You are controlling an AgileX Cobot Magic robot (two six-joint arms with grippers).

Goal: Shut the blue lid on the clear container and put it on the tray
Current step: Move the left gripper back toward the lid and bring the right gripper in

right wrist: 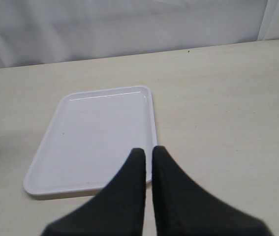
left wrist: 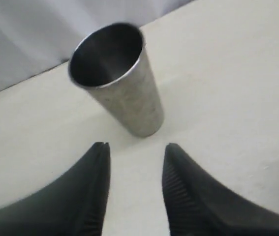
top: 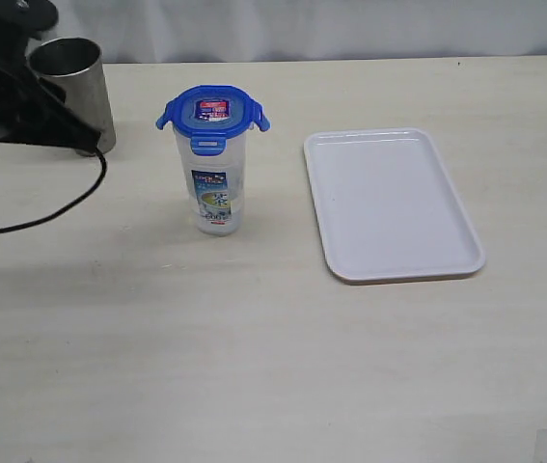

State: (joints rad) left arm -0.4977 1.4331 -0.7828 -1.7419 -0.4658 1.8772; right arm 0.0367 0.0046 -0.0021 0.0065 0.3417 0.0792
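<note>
Near steel cup, left jaws apart, empty; right jaws together.

I read a pale wood-grain table carrying three items. The steel cup stands upright just ahead of my left fingers. The tray lies flat just ahead of my right fingers. The clear container stands upright between cup and tray, clear of both finger pairs.

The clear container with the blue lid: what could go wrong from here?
The blue lid has side flaps sticking out, apparently unlatched; it may come off when lifted. The clear container is tall and slim, so pressing the flaps could tip it. The open left gripper faces the steel cup and might knock it.
</note>
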